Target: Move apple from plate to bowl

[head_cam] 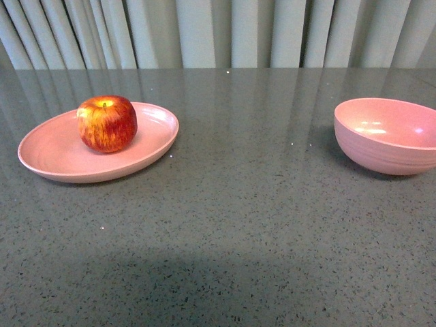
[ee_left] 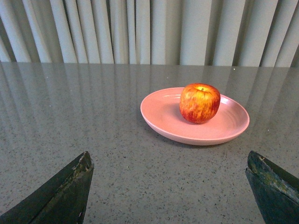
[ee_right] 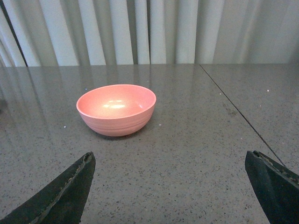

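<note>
Apple [head_cam: 106, 123] sits upright on the plate [head_cam: 48, 153], stem dimple up. In front view it's off-centre, toward the plate's far-right part. Plate is on the left side of the counter [head_cam: 238, 225]. Bowl [head_cam: 381, 146] is on the right side, well apart from the plate, w/ bare speckled counter between. Bowl is empty, w/ light glare on its inner wall; its right edge is cut off by the front-view frame. So apple not yet moved.

Left hand [ee_left: 169, 158]: released, jaws spread wide, nothing between them. Only its two dark fingers [ee_left: 65, 191] show, at the frame edges. It faces the plate & apple across a stretch of counter and touches neither.

Right hand [ee_right: 169, 156]: also released, jaws wide, gripping nothing. It faces the bowl and is apart from it. A thin seam [ee_right: 238, 114] runs across the counter beside the bowl in the right wrist view, not touching it.

Pale pleated curtain [head_cam: 204, 34] hangs behind the counter's far edge, w/ faint reflections of its folds on the glossy top.
</note>
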Motion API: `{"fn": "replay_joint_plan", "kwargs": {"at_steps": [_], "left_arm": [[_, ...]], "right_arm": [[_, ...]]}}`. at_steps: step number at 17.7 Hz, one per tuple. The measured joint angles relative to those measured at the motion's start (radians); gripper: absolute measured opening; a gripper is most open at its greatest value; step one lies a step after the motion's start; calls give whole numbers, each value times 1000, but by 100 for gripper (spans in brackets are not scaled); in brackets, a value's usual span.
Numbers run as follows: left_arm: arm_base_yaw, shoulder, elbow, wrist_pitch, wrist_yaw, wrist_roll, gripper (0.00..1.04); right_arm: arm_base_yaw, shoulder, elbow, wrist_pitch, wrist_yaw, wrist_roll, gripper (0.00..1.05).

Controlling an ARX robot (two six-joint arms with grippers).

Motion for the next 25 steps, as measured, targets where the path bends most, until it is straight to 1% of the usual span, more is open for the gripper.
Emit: {"fn": "replay_joint_plan", "kwargs": {"at_steps": [4,5,6,7,8,10,13,17,19,22,24,25], "left_arm": [[0,0,0,0,0,0,98],[0,0,0,0,0,0,98],[0,0,0,0,0,0,98],[0,0,0,0,0,0,98],[0,0,0,0,0,0,98],[0,0,0,0,0,0,98],[0,0,0,0,0,0,98],[0,0,0,0,0,0,98],[0,0,0,0,0,0,98],[0,0,0,0,0,0,98],[0,0,0,0,0,0,98],[0,0,0,0,0,0,98]], "right_arm": [[0,0,0,0,0,0,98],[-3,5,6,-34,-14,11,98],[-16,68,45,-143,-71,63,98],[-25,116,68,-167,-87,99,98],[-53,131,97,-157,-116,121,98],[-94,187,183,-83,-151,125,98],[-92,381,269,50,-169,116,98],[-45,659,443,204,-154,79,98],[-13,846,589,220,-154,72,98],[11,1052,725,216,-148,72,98],[26,1209,829,184,-124,64,98],[41,1289,885,157,-98,53,98]]}}
